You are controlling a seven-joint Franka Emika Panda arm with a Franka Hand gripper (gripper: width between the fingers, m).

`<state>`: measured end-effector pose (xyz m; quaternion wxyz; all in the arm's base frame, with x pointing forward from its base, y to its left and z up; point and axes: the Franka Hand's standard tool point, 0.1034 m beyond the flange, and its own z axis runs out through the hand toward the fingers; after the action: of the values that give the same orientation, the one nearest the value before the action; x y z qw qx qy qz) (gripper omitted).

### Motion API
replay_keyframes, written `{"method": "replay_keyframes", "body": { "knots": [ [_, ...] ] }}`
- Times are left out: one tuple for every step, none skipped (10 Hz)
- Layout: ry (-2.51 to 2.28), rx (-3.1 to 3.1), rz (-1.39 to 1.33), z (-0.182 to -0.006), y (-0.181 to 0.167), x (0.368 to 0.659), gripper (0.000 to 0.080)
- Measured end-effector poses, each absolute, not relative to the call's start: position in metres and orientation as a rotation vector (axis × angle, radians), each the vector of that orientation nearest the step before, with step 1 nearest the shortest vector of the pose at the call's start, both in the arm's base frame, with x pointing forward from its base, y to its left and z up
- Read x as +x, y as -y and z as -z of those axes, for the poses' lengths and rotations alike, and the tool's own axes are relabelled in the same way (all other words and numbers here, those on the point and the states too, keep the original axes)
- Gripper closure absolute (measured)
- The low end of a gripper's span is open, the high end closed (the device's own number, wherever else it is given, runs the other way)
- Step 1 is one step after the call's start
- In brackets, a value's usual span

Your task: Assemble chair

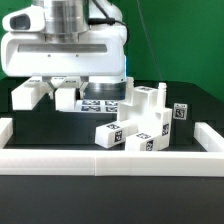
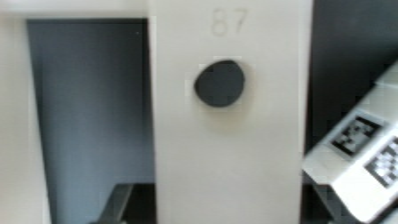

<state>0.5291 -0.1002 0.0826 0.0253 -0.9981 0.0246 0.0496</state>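
In the wrist view a white chair slab (image 2: 222, 140) with a round dark hole (image 2: 221, 82) fills the middle and runs down between my dark fingers (image 2: 135, 203). My gripper (image 2: 222, 208) is shut on this slab. In the exterior view the gripper (image 1: 68, 86) hangs at the back left, with white tagged pieces (image 1: 30, 93) just under the hand. The partly built chair (image 1: 140, 122), a stepped white cluster with black-and-white tags, stands to the exterior view's right of the gripper, apart from it. Another tagged white part (image 2: 356, 145) shows beside the slab.
The marker board (image 1: 102, 100) lies flat behind the chair cluster. A long low white rail (image 1: 110, 160) runs along the front, with side pieces at the exterior view's left (image 1: 5, 128) and right (image 1: 208, 135). The tabletop is black and the backdrop green.
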Motion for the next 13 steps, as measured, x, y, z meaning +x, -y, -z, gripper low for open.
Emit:
{"method": "replay_keyframes", "body": {
  "knots": [
    [-0.063, -3.089, -0.132, -0.084, 0.099, 0.533, 0.0511],
    [-0.041, -3.099, -0.118, -0.077, 0.103, 0.534, 0.0511],
    [-0.04, -3.099, -0.123, -0.076, 0.102, 0.533, 0.0511],
    [-0.039, -3.099, -0.123, -0.076, 0.102, 0.533, 0.0511],
    [-0.04, -3.099, -0.126, -0.075, 0.102, 0.533, 0.0511],
    [-0.106, -3.1, -0.129, -0.075, 0.101, 0.533, 0.0511],
    [-0.176, -3.095, -0.139, -0.08, 0.095, 0.533, 0.0511],
    [-0.217, -3.085, -0.14, -0.089, 0.086, 0.536, 0.0511],
    [-0.274, -3.078, -0.137, -0.095, 0.079, 0.538, 0.0511],
    [-0.31, -3.074, -0.129, -0.101, 0.068, 0.542, 0.0511],
    [-0.316, -3.074, -0.127, -0.101, 0.061, 0.543, 0.0511],
    [-0.322, -3.073, -0.132, -0.099, 0.063, 0.542, 0.0511],
    [-0.322, -3.073, -0.134, -0.099, 0.063, 0.542, 0.0511]
  ]
}}
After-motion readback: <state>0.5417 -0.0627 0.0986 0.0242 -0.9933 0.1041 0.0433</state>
